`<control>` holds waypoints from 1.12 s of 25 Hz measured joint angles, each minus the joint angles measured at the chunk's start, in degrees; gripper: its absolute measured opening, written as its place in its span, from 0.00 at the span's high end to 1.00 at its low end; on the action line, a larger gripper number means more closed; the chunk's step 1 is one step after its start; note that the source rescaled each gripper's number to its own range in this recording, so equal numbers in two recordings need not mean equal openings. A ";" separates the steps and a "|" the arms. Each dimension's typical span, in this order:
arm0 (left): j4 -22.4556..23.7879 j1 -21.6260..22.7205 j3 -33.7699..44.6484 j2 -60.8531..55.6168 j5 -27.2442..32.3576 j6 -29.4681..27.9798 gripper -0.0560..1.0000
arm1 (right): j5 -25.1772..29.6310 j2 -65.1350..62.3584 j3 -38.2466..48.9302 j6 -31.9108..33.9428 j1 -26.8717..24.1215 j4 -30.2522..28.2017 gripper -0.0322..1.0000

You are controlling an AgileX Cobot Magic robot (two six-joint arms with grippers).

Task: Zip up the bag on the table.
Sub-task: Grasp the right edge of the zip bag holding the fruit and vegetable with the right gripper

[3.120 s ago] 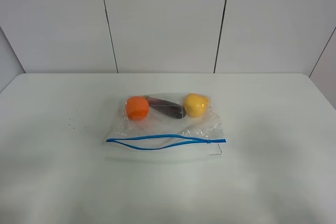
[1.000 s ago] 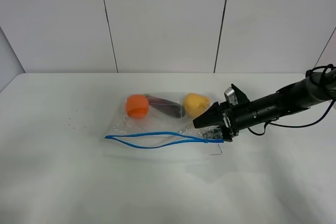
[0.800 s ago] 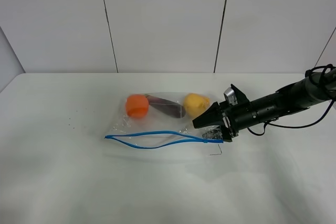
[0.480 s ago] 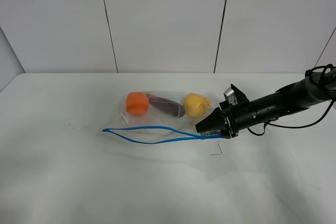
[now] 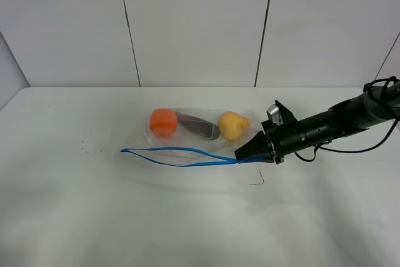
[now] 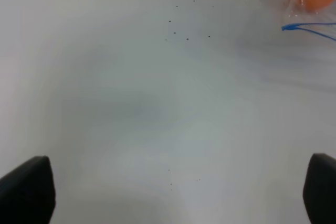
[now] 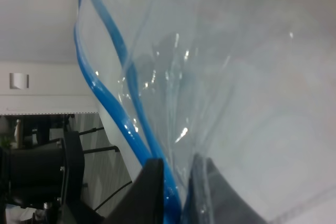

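High view: bag (image 5: pixel 187 139) lies mid-desk (image 5: pixel 94 217), my right pincer (image 5: pixel 242 153) at bag end nearer right desk edge. Right wrist view alone shows it pinching bag by blue zipper strip (image 7: pixel 107 95). Left wrist view alone shows my left pincer (image 6: pixel 178 184), spread wide.

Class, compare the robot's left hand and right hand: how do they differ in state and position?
The left hand stands open; the right hand is closed. The left hand holds nothing over the table; the right hand pinches the zipper end of the bag. Both are black.
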 joint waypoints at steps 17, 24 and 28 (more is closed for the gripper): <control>0.00 0.00 0.00 0.00 -0.06 0.00 0.02 | 0.42 0.00 0.00 0.43 -4.54 -0.61 0.77; 0.00 0.00 0.00 0.00 -0.06 0.00 0.02 | 0.42 0.00 0.00 1.00 -4.54 -0.61 0.97; 0.00 0.00 0.00 0.00 -0.06 0.00 0.02 | 0.31 0.00 0.00 1.06 -4.54 -0.61 0.97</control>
